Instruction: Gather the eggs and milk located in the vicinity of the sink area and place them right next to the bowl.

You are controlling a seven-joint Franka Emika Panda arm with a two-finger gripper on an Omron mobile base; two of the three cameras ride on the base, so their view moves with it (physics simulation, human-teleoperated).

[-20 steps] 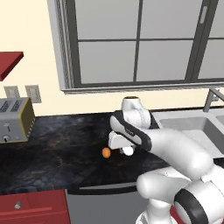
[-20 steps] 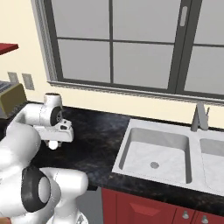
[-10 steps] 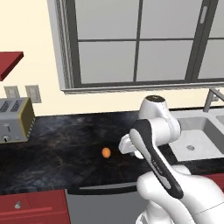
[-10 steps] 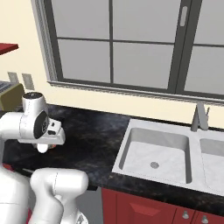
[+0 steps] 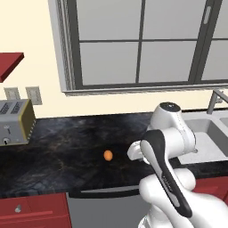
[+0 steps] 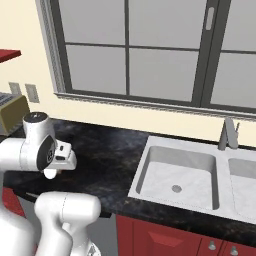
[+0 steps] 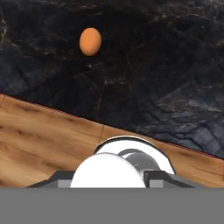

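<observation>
Pincer (image 5: 135,153) hangs holding a white egg over the dark marble counter (image 5: 67,147), its jaws apart around it, at the front of the white arm in the left base view. Left of it on that counter, apart from it and touching nothing, lies the orange-brown egg (image 5: 107,155). Far left stands a toaster (image 5: 13,121) against the wall. To the right of the pincer sits the pale sink (image 6: 180,172) with its grey faucet (image 6: 227,135). From the hand camera the orange-brown egg (image 7: 90,41) rests on the black stone well beyond the pincer, with wooden floor (image 7: 39,140) nearer
</observation>
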